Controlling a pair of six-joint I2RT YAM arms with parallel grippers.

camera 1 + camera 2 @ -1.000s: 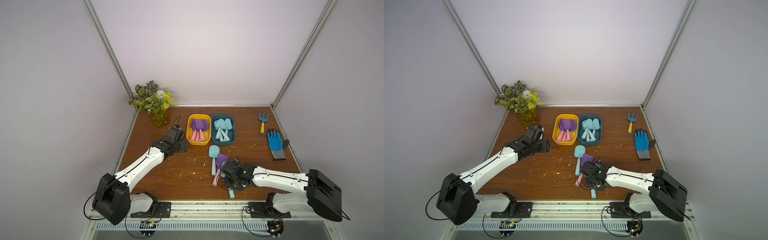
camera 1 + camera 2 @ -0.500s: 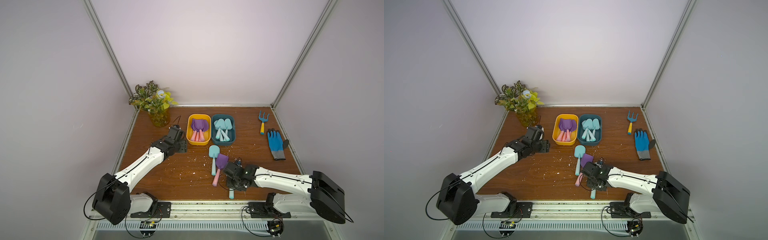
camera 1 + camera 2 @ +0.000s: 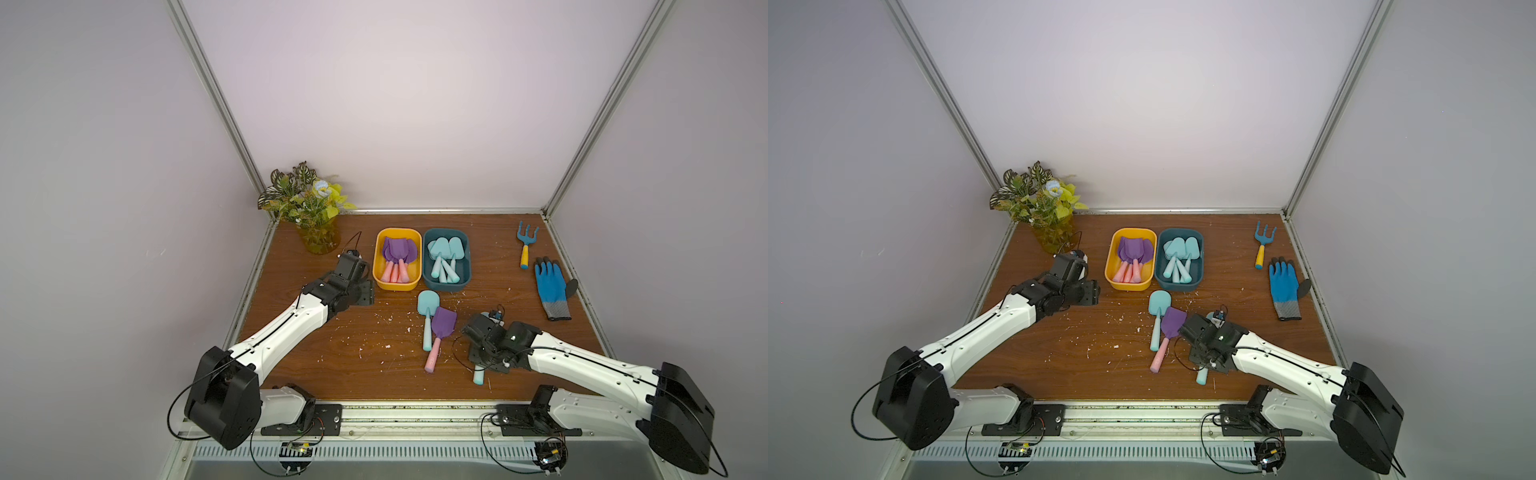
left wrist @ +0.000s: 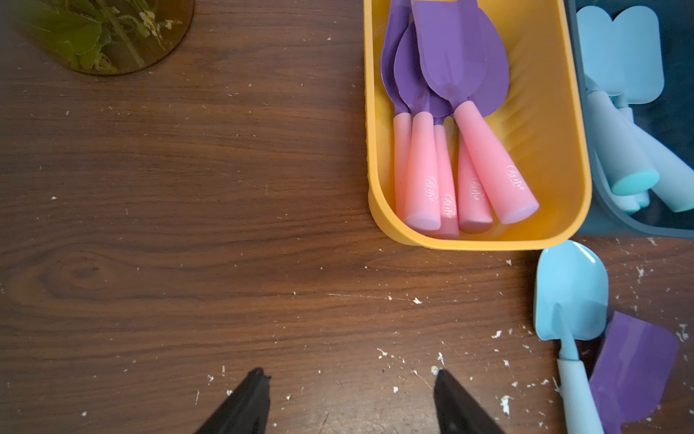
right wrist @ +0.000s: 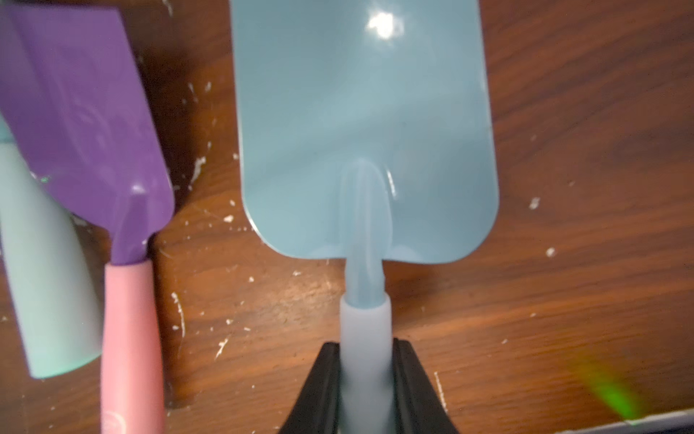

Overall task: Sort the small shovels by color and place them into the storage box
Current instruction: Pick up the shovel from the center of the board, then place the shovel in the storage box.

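Bare table (image 3: pixel 316 365) lies open from the left arm (image 3: pixel 291 328) across to the purple shovel (image 3: pixel 443 323), which rests against a loose blue shovel (image 3: pixel 428 302) just beside the right gripper (image 5: pixel 365 344) and its gripped blue shovel (image 5: pixel 364 131). The yellow box (image 3: pixel 397 286) and dark blue box (image 3: pixel 446 285) leave no gap between them. Open wood separates them from the rake (image 3: pixel 526 249) and glove (image 3: pixel 548 282).

A leafy plant (image 3: pixel 305 201) with one pale blue flower stands in an amber glass vase (image 3: pixel 320 241) at the wooden bench's (image 3: pixel 332 357) far left corner. Near the right edge lies a blue three-pronged rake (image 3: pixel 526 241) with a yellow handle. Just beside it lies a blue work glove (image 3: pixel 549 284) with a grey cuff. White flecks (image 3: pixel 384 320) litter the middle.
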